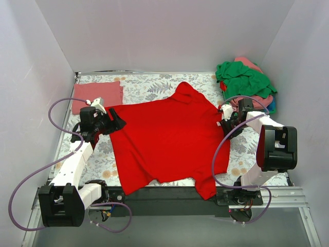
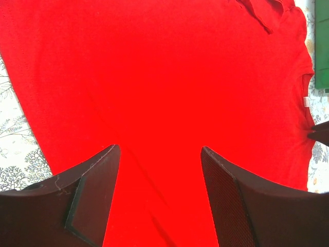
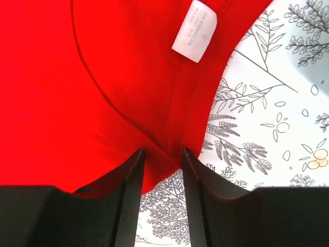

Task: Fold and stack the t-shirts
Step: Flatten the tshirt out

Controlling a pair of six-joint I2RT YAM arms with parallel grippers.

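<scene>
A bright red t-shirt [image 1: 169, 139] lies spread flat across the floral tablecloth, its neck opening toward the right. My left gripper [image 1: 117, 122] sits at the shirt's left edge. In the left wrist view it stands open [image 2: 160, 149], with smooth red cloth [image 2: 164, 77] lying under and between the fingers. My right gripper [image 1: 224, 117] is at the collar on the right. In the right wrist view its jaws [image 3: 163, 152] straddle the collar hem [image 3: 169, 154] with a narrow gap showing; the white label [image 3: 194, 31] lies just beyond.
A folded salmon-pink t-shirt [image 1: 97, 95] lies at the back left. A heap of t-shirts sits at the back right, green [image 1: 247, 80] on top with pink [image 1: 247, 63] and blue [image 1: 271, 105] showing. White walls enclose the table on three sides.
</scene>
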